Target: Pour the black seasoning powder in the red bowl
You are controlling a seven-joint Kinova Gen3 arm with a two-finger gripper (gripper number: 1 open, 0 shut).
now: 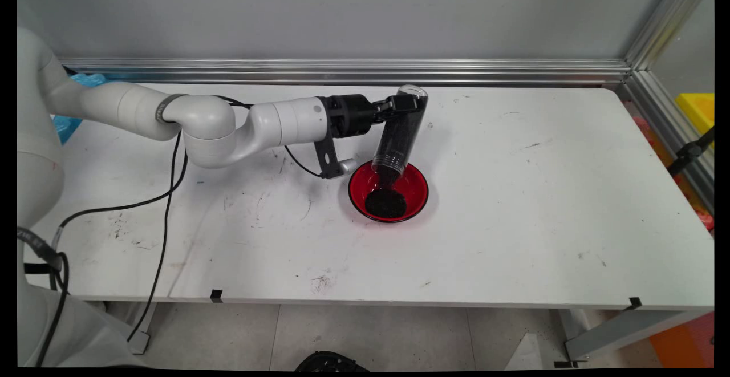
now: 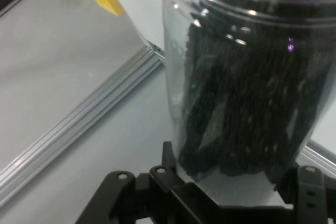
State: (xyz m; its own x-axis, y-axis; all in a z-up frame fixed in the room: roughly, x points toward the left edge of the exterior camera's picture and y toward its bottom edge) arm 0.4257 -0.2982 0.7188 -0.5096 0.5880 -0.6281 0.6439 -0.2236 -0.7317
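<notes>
- Above the bench's (image 1: 513,223) middle, in the main view, your hand (image 1: 406,103) is clenched on a clear tube (image 1: 399,132), gripping it near its closed, rounded end.
- That tube hangs inverted and tilted: its long axis runs from the closed end up at the far side down toward you, and the open mouth points into the red bowl (image 1: 419,186) just beneath it.
- Dark granules (image 1: 386,203) already lie heaped in the bowl, and more darken the tube's lower part (the mouth sits over the bowl's far portion, inside the rim).
- To pour well, I'd judge you should keep the mouth low and inside the rim and add tilt slowly, since the mouth sits close to the rim on the far side.
- Along the hand view, the tube (image 2: 247,77) fills the right half of the frame, packed with the dark fill (image 2: 247,119), while the hand's (image 2: 231,195) black linkage closes round it at the bottom.
- Behind it you see a grey wall and an aluminium rail (image 2: 79,124).
</notes>
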